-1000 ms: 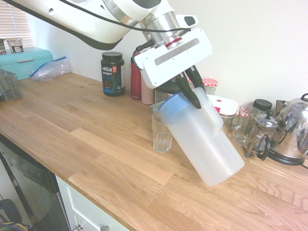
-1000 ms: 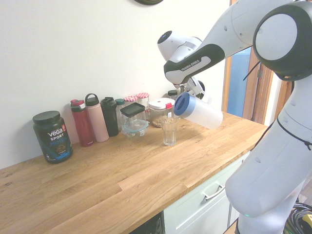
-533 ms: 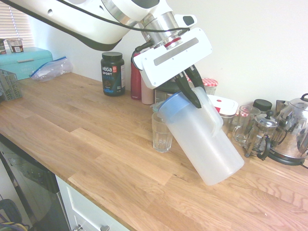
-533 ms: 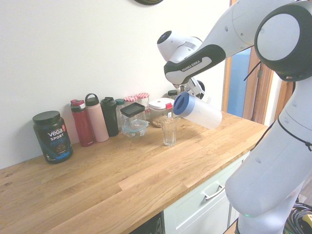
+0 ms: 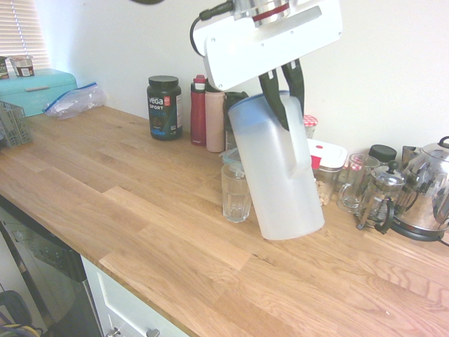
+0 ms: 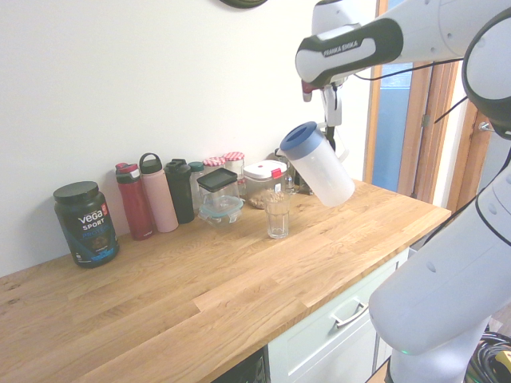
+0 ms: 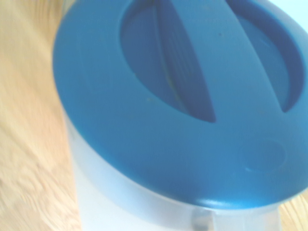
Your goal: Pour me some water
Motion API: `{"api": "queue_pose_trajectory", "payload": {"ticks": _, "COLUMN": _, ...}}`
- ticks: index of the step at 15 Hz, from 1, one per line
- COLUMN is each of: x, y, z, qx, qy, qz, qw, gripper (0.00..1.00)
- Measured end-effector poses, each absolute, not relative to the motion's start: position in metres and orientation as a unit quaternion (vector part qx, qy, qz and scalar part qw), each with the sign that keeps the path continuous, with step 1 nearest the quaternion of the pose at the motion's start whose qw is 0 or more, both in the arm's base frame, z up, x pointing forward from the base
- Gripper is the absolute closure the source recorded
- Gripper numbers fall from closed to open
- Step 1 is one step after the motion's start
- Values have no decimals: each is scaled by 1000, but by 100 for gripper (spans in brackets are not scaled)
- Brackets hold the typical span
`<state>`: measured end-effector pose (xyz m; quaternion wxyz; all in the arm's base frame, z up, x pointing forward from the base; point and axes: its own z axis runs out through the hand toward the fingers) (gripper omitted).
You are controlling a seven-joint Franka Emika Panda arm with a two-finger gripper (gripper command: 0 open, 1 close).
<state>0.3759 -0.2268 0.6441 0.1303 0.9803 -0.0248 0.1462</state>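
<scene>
A tall frosted jug (image 5: 280, 175) with a blue lid (image 7: 178, 96) hangs over the wooden counter, leaning clearly, its top toward the left. My gripper (image 5: 286, 105) is shut on the jug's side handle from above. From the other side the jug (image 6: 319, 163) is seen tilted, lid up and to the left, with my gripper (image 6: 330, 120) over it. An upright drinking glass (image 5: 236, 193) stands on the counter just left of the jug's base, apart from it; it also shows as the glass (image 6: 277, 217). I cannot make out the water in the jug or the glass.
Along the wall stand a black Vega tub (image 5: 165, 107), several bottles (image 5: 198, 110), a clip-lid container (image 5: 328, 156), a French press (image 5: 382, 196) and a kettle (image 5: 428, 193). A teal bread box (image 5: 35, 90) is at far left. The counter's front edge (image 5: 126, 277) runs near.
The jug has swung from a steep tilt, with its lid beside the glass rim, partway back toward upright. The arm has risen and carried the jug higher.
</scene>
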Motion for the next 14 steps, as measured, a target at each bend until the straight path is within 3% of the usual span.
{"api": "queue_pose_trajectory", "payload": {"ticks": 4, "x": 322, "y": -266, "z": 667, "qx": 975, "qy": -125, "qz": 174, "qw": 65, "gripper": 100}}
{"api": "queue_pose_trajectory", "payload": {"ticks": 7, "x": 306, "y": -265, "z": 631, "qx": 962, "qy": -211, "qz": 169, "qw": 29, "gripper": 100}}
{"api": "queue_pose_trajectory", "payload": {"ticks": 14, "x": 238, "y": -168, "z": 598, "qx": 909, "qy": -359, "qz": 209, "qw": -28, "gripper": 100}}
